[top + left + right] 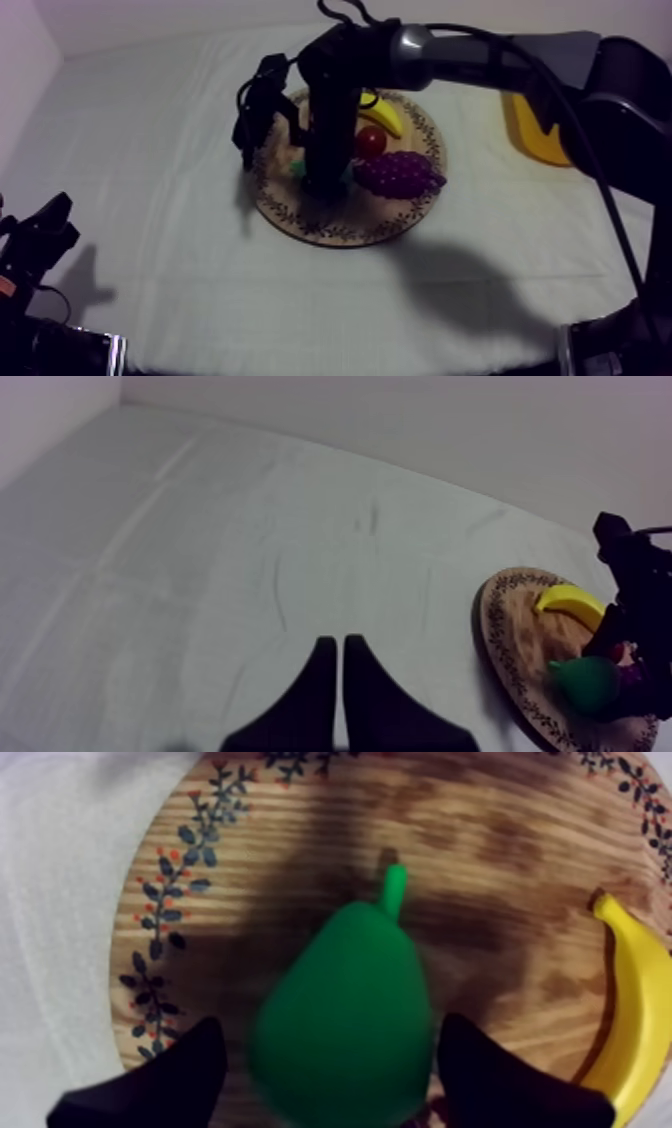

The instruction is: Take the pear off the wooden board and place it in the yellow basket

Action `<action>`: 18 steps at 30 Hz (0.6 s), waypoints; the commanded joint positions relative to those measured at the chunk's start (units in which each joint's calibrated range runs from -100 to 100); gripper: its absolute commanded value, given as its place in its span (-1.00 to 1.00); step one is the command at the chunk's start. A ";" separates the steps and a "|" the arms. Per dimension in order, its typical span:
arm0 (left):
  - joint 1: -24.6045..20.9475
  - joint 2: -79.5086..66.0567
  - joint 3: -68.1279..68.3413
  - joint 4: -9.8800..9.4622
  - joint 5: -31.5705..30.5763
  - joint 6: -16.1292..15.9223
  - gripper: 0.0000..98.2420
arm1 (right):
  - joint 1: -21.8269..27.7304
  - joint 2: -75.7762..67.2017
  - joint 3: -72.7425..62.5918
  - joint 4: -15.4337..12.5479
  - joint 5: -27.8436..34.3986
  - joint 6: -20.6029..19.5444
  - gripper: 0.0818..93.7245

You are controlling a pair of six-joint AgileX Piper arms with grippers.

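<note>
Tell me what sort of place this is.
Probably a robot lab bench: a cloth-covered table, a robot arm reaching over a wooden board, and a toy pear on it.

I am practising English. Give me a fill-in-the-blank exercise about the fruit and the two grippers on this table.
The right gripper is open, with one finger at each side of the green ____.
The grapes lie on the round wooden ____.
The left gripper has its fingers together, so it is ____.
The basket is ____ in colour.
Missing words: pear; board; shut; yellow.
</note>
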 commanded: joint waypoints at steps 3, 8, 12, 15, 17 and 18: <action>0.01 0.02 -0.02 0.01 0.01 0.00 -1.00 | -0.15 0.26 0.07 0.26 -0.40 -0.29 0.06; 0.01 0.02 -0.02 0.01 0.01 0.00 -1.00 | -0.41 0.26 0.67 0.75 -0.83 -0.69 -0.12; 0.01 0.02 -0.02 0.01 0.01 0.00 -1.00 | -0.57 -0.07 1.59 1.14 -1.38 -1.06 -0.18; 0.01 0.02 -0.02 0.01 0.01 0.00 -1.00 | -0.58 -1.02 2.32 1.43 -1.63 -1.30 -0.19; 0.01 0.02 -0.02 0.01 0.01 0.00 -1.00 | -0.51 -2.11 2.63 1.59 -1.48 -1.38 -0.20; 0.01 0.02 -0.02 0.01 0.01 0.00 -1.00 | -0.46 -2.81 2.72 1.69 -1.33 -1.40 -0.20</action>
